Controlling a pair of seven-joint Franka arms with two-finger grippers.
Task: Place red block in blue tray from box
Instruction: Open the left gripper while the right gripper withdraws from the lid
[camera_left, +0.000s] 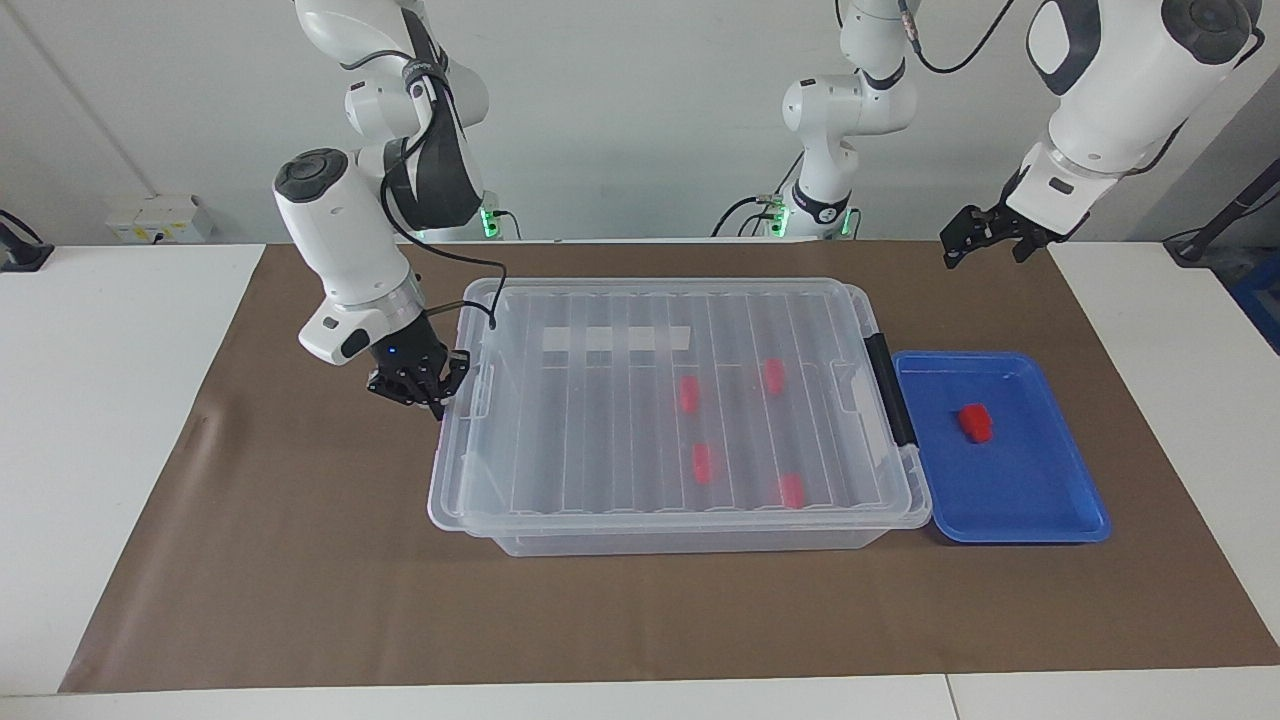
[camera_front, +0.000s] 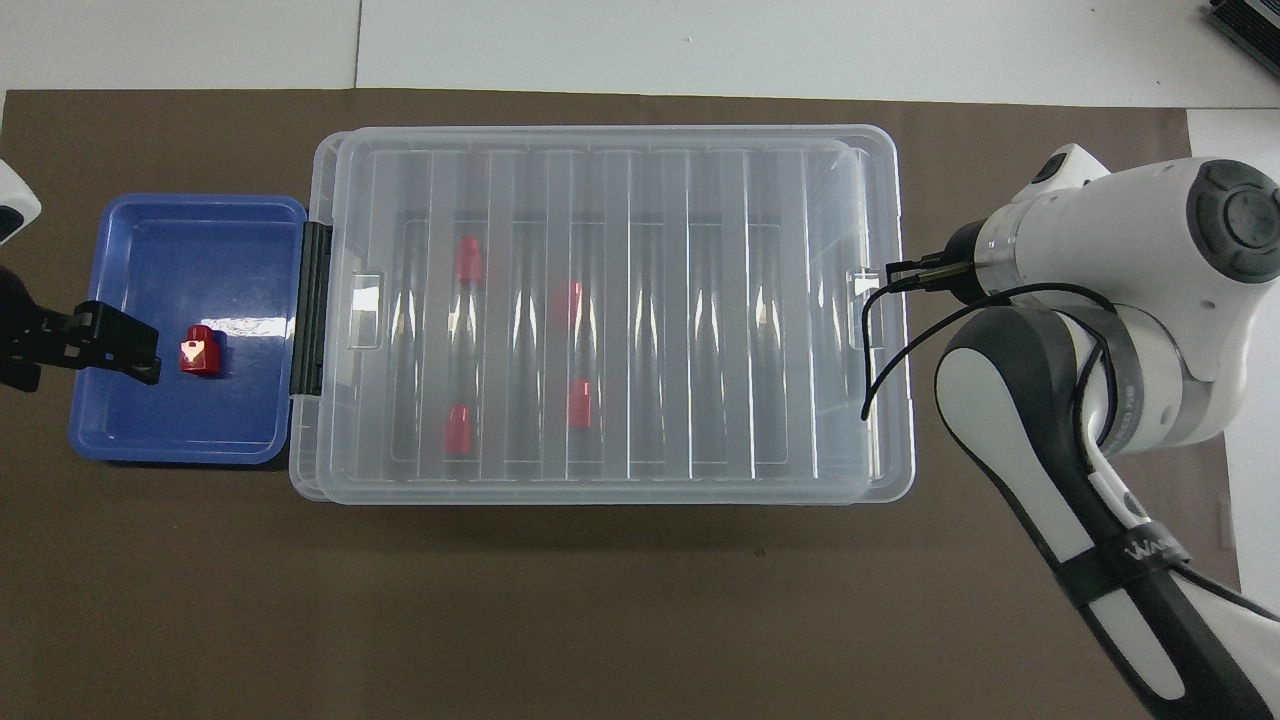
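Red block (camera_left: 976, 422) lies in the blue tray (camera_left: 1040, 505); right gripper (camera_left: 418, 385), fingertips shut on the lid (camera_left: 660, 400), is closing the box (camera_left: 690, 540); left gripper (camera_left: 985, 238) hangs open. Next, seat the lid squarely and release.

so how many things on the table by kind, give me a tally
red blocks: 5, one in the tray, four in the box
blue tray: 1
clear box: 1
lid: 1
total: 8
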